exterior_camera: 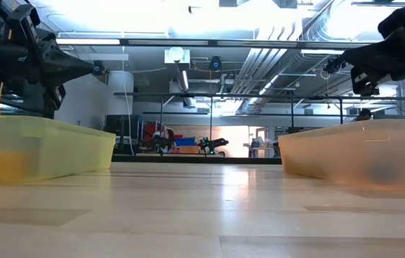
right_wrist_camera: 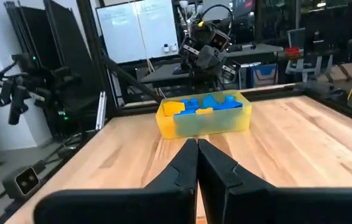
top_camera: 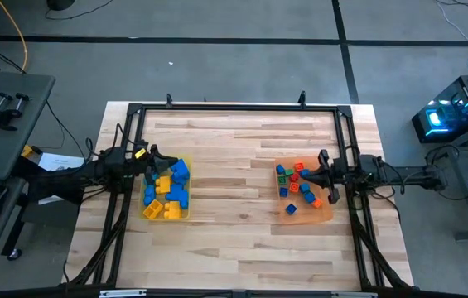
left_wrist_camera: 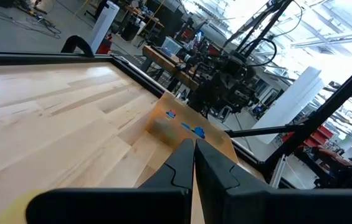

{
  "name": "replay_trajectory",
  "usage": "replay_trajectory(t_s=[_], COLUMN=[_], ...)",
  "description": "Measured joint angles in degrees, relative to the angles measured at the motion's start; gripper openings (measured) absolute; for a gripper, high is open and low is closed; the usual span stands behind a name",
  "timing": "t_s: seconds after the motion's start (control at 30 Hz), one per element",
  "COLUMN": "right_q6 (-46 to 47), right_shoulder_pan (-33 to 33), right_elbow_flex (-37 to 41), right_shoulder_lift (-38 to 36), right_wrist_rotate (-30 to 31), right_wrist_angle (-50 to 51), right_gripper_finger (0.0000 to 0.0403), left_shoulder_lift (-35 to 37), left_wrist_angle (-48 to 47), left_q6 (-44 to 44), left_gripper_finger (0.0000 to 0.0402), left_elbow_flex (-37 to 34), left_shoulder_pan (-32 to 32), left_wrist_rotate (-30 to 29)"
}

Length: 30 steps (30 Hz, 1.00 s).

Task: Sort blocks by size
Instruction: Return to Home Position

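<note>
The larger blue and yellow blocks (top_camera: 170,187) lie in the translucent yellow tray (top_camera: 166,213) on the table's left; they also show in the right wrist view (right_wrist_camera: 204,104). The tiny red, orange, green and blue cubes (top_camera: 296,184) lie in the translucent orange tray (top_camera: 326,213) on the right. My left gripper (top_camera: 156,156) hovers over the yellow tray's far left part, shut and empty (left_wrist_camera: 194,149). My right gripper (top_camera: 306,175) hovers over the orange tray, shut and empty (right_wrist_camera: 197,149).
A black metal frame (top_camera: 234,108) runs along the table's edges. Bare wood (top_camera: 234,190) lies between the two trays. In the low view both trays (exterior_camera: 37,147) stand at the sides, with the arms above them.
</note>
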State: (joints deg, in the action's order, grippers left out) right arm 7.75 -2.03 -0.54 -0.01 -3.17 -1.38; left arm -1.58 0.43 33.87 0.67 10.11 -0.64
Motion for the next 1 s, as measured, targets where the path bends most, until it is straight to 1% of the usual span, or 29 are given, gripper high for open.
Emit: replay_trajectory(t_s=[0.2,1.0], right_q6=[4.13,4.18], right_shoulder_pan=[-0.01,0.14], right_elbow_flex=[0.0,0.02], right_shoulder_lift=[0.0,0.76], right_wrist_rotate=[0.84,1.12], right_wrist_angle=[0.1,0.21], right_gripper_finger=[0.0,0.0], left_shoulder_lift=[0.0,0.0], left_wrist_angle=[0.02,0.03], left_q6=[0.0,0.0], left_gripper_finger=[0.0003,0.0003], left_elbow_flex=[0.0,0.0], left_shoulder_pan=[0.0,0.0], left_wrist_rotate=[0.0,-0.02])
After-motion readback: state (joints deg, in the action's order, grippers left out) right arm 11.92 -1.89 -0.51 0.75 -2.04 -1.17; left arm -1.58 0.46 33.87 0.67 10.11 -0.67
